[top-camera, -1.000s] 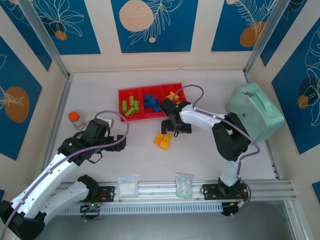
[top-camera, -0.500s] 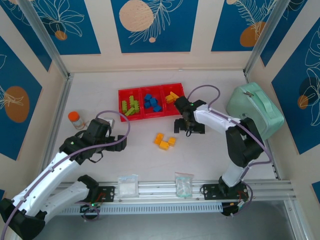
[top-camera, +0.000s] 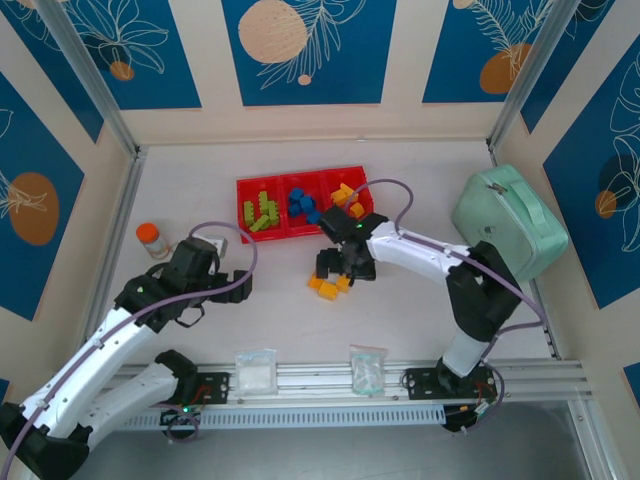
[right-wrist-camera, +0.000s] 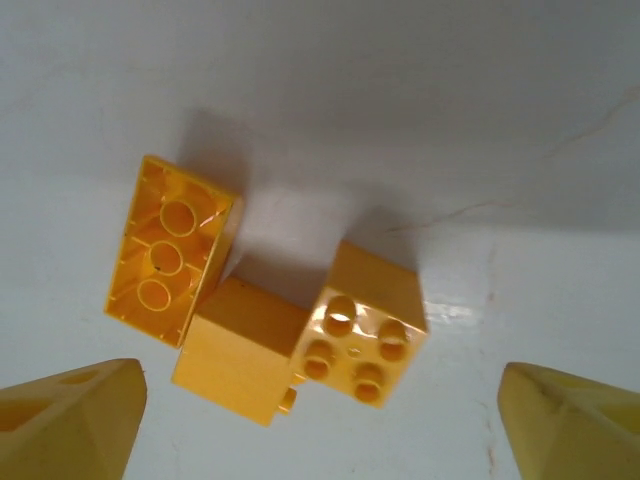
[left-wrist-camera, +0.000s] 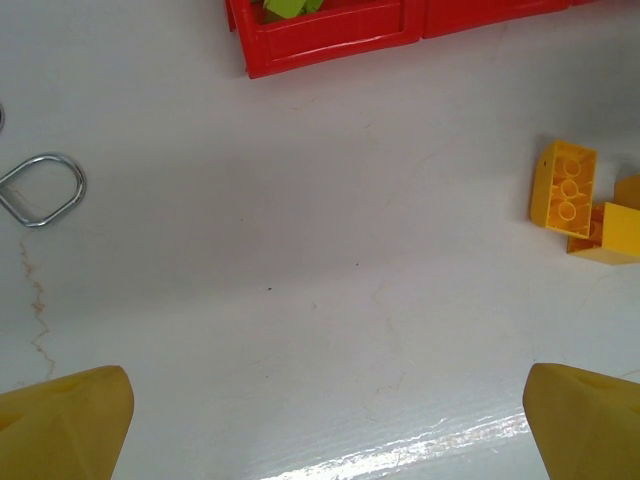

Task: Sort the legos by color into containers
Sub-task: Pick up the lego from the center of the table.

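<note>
Right claw [top-camera: 333, 270] is back over the three loose yellow bricks [top-camera: 330, 286], jaws spread and empty. Half a second ago it was up beside the tray [top-camera: 300, 179], and as many loose bricks lie on the table as a second ago. I'd guess another pick comes next. Its wrist view adds that the three touch, with one hollow brick [right-wrist-camera: 170, 250] showing its underside. Overhead shows greens, blues and yellows already separated. Left claw [top-camera: 212, 250] hangs open, holding nothing.

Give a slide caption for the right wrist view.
Right jaws open above three small yellow-orange plastic bricks clustered on the white table.
</note>
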Robot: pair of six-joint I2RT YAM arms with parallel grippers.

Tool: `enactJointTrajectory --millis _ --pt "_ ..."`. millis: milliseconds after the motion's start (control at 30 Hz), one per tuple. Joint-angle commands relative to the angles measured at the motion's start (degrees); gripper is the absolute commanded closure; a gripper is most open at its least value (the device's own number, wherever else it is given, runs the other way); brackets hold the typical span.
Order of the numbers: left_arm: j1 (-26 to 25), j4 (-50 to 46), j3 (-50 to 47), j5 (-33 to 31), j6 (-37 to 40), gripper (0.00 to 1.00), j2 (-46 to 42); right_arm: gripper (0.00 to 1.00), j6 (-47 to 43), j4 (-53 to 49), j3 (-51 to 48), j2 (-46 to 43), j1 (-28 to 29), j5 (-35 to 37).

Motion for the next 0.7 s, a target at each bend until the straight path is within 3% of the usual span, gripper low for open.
enactJointTrajectory --millis 0,300,533,667 --pt "0.4 -1.1 -0.1 0.2 -1.0 0.01 -1.0 0.16 1.2 -1.4 3.5 4.0 1.4 3.1" --pt "0.4 -0.1 -0.8 0.9 -1.1 0.00 0.5 0.25 1.0 0.5 1.8 6.5 0.2 2.4" --pt "0.4 0.5 -1.1 1.1 -1.2 0.01 1.2 0.41 0.4 2.7 -0.9 6.3 -1.8 1.0" --pt "0.4 0.5 -1.1 1.2 -1.2 0.01 1.4 0.43 -0.2 3.1 -1.7 6.1 -2.4 1.0"
